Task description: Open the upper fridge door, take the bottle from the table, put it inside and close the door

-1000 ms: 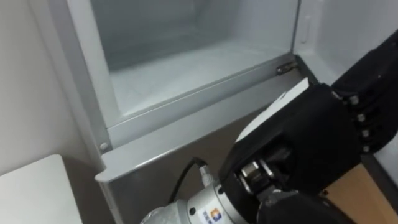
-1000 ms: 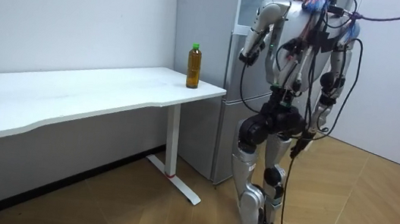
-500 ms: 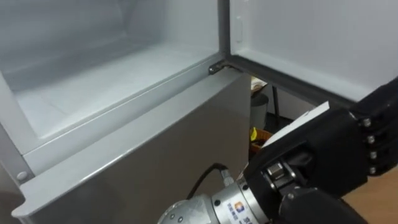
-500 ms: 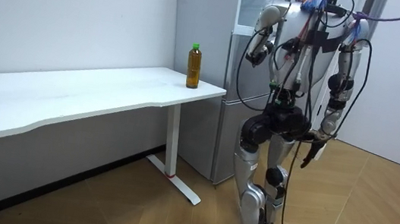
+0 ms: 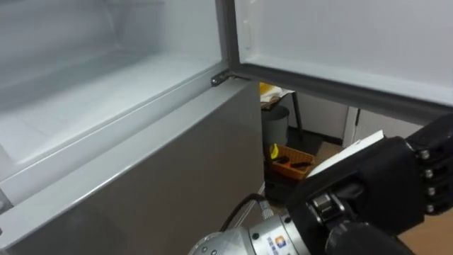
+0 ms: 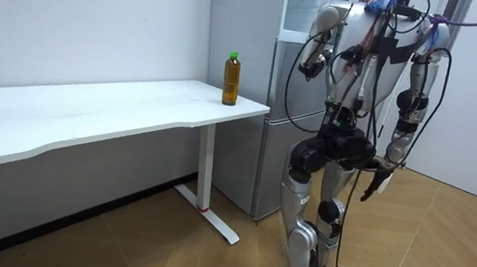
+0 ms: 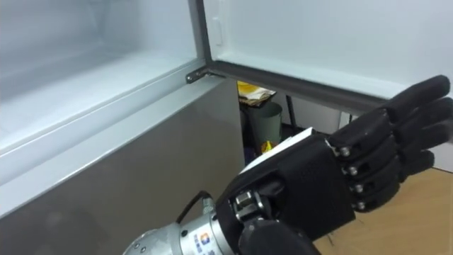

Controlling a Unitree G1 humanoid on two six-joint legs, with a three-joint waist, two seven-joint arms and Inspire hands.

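Observation:
The bottle [image 6: 232, 78], amber with a green cap, stands upright on the corner of the white table [image 6: 86, 115] nearest the fridge. I stand right in front of the fridge [image 6: 282, 112]. Its upper compartment [image 5: 106, 85] is open, white inside and with nothing on its floor. My left hand [image 7: 333, 177] is raised in front of my chest beside the compartment, back towards me, fingers straight and holding nothing. My right hand [image 6: 383, 179] hangs by my hip with relaxed fingers.
The open upper door [image 5: 340, 35] stands out to the right of the compartment. Below the compartment is the shut grey lower door [image 5: 163, 177]. Past the fridge's corner sit a dark bin [image 5: 274, 124] and a box of small items [image 5: 290, 159] on the wooden floor.
My view has swung right, so the compartment now lies at the left. In the room view I have shifted slightly to its right and my right arm still hangs at my side.

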